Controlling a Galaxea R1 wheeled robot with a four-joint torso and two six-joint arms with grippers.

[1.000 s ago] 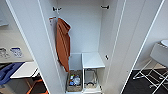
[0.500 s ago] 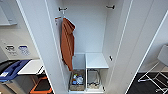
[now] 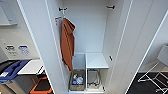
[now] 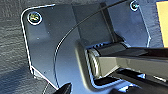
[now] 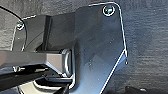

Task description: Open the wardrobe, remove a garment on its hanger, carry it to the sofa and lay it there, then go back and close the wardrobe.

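Two smooth white wardrobe (image 3: 37,37) doors ajar

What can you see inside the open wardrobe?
Inside the wardrobe hangs an orange garment. Below are a white shelf and a basket of small items; its deeper contents are covered.

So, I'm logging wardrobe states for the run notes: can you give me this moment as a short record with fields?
wardrobe: both doors open, white inside
hanging inside: orange-rust garment on the left side, by the left door
black garment: none seen in the wardrobe
rail fittings: dark brackets at the top
lower part: white shelf on the right, basket of small items below left
beside wardrobe: white chair to the right
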